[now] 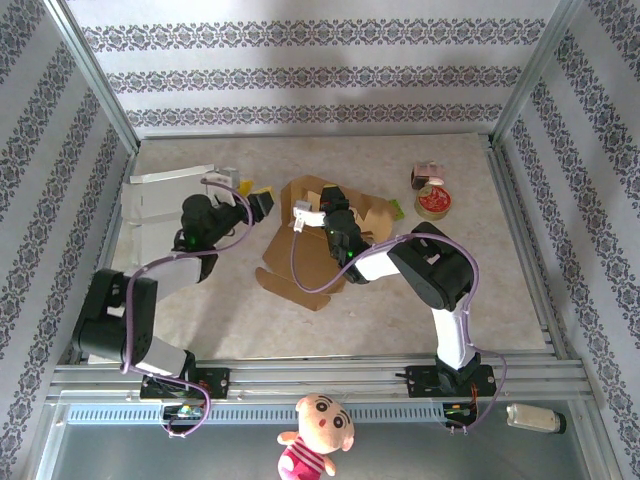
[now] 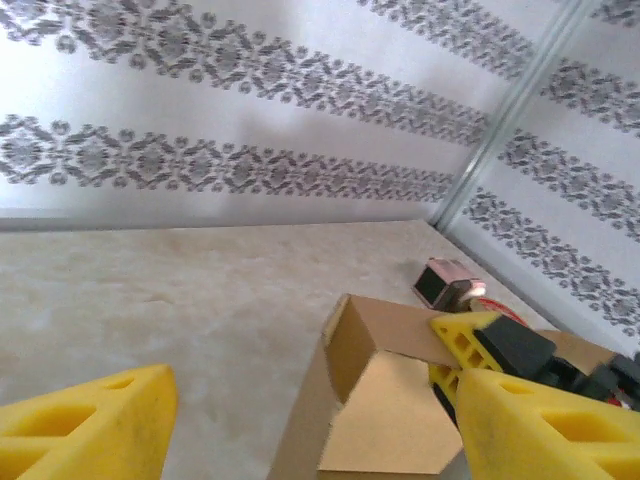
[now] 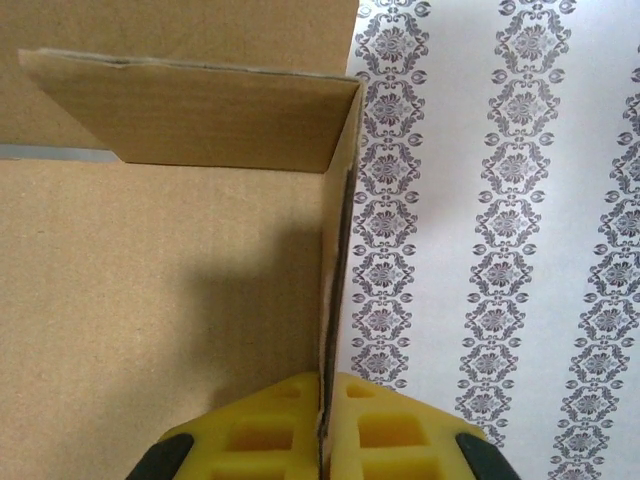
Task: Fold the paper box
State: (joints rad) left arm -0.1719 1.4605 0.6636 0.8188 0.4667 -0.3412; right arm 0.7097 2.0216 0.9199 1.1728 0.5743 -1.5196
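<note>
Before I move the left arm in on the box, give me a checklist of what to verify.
1. Right gripper clamped on box wall: ok.
2. Left gripper open: ok, fingers wide apart.
3. Left gripper free of the box: cannot tell; a corner sits just ahead, between the fingers.
4. Box fully folded: not ok; panels lie flat on the table.
5. Red roll apart from the box: ok.
</note>
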